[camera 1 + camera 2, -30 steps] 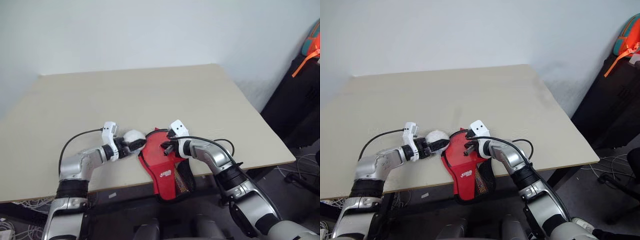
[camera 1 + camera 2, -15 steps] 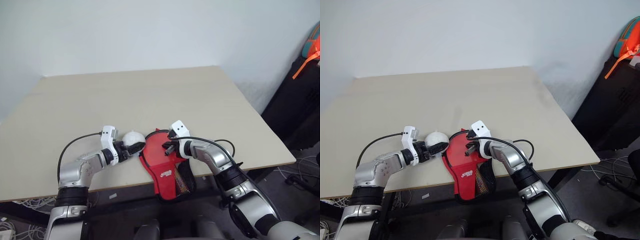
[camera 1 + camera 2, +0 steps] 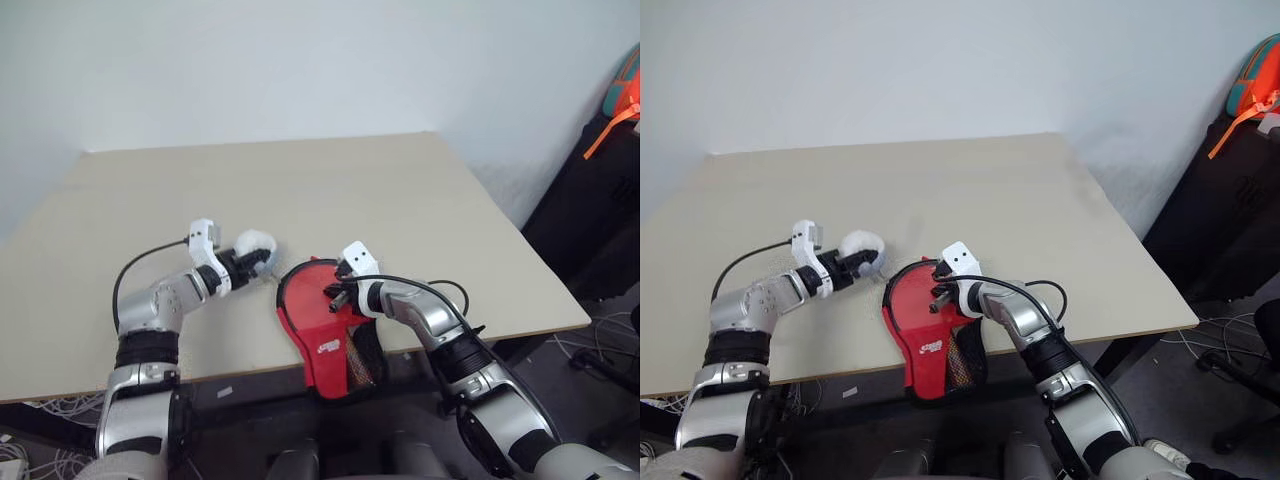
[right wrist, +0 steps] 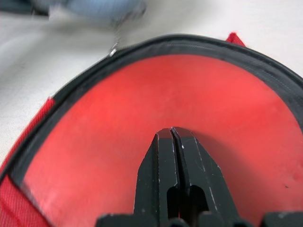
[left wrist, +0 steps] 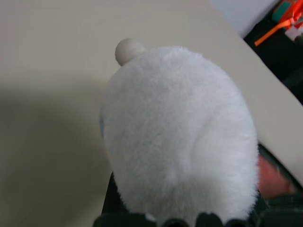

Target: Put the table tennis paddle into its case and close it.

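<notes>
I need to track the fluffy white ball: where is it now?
In the left gripper, above the table, left of the case in the head views.

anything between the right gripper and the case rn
Nothing visible does. The right gripper, fingers shut, sits right over the red face under the case's clear side. The white fluffy ball is off to the left in the left gripper, apart from the case.

Fluffy white pompom (image 5: 180, 142), matt table (image 3: 330, 190)
</notes>
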You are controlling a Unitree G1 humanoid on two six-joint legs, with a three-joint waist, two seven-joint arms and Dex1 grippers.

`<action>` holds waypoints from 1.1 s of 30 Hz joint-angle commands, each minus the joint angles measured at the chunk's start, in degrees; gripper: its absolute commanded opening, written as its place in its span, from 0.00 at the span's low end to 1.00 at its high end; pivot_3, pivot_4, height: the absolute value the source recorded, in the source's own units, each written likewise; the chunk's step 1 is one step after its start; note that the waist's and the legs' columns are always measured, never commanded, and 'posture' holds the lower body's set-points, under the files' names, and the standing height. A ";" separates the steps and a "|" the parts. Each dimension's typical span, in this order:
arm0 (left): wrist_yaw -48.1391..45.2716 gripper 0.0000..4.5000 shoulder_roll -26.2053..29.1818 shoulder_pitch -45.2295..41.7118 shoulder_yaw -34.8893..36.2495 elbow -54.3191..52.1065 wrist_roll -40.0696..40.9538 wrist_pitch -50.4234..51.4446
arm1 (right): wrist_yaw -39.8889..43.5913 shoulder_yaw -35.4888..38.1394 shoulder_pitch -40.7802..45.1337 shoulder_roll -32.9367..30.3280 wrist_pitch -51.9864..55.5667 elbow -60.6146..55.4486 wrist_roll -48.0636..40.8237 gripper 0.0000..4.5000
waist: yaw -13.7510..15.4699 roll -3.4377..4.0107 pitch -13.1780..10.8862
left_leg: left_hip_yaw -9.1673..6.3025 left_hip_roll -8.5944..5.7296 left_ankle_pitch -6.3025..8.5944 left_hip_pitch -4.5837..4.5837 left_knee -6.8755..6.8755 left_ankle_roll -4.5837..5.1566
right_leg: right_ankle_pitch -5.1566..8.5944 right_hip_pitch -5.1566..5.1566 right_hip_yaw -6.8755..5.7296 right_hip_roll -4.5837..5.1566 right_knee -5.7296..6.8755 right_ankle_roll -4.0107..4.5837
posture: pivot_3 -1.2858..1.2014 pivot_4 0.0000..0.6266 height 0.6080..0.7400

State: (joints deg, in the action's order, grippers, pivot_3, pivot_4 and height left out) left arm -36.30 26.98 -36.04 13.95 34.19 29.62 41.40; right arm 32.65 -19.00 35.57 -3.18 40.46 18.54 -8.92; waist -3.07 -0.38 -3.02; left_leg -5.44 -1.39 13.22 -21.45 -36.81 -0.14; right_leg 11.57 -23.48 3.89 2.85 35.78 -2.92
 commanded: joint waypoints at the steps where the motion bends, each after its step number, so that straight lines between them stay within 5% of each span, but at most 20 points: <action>1: -0.08 0.24 1.13 -5.51 1.51 2.54 -1.32 -4.47 | 1.23 -1.22 -1.38 -0.52 -1.62 1.36 1.28 0.00 | -0.02 0.00 0.00 | -0.01 0.00 0.00 0.00 0.00 0.00 | 0.00 0.00 0.00 0.00 0.00 0.00 | 0.52 0.00 0.99; 14: -0.84 0.24 -3.54 -12.75 -0.74 12.50 -5.62 -8.46 | 2.85 -1.29 -2.81 -0.49 -8.93 7.11 3.47 0.00 | -0.04 -0.12 0.06 | -0.02 0.01 0.00 0.05 0.01 0.00 | 0.00 0.06 -0.01 -0.02 0.01 0.00 | 0.52 0.00 0.99; 33: 7.29 0.24 -15.35 -30.63 -0.71 38.30 -15.12 -28.95 | 3.60 -1.12 -1.97 -0.54 -8.94 7.24 4.77 0.00 | 0.15 -0.29 0.17 | -0.08 -0.03 0.00 -0.04 -0.08 0.01 | -0.01 0.09 -0.04 -0.01 0.00 -0.02 | 0.52 0.00 0.99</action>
State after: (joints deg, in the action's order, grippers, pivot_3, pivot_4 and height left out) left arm -28.82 11.92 -62.01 12.45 74.54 14.23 15.55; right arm 36.40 -19.26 34.38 -3.34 29.68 23.48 -5.53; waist -2.92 -0.67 -2.85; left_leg -5.52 -1.43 13.22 -21.50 -36.90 -0.13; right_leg 11.57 -23.39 3.85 2.84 35.78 -2.94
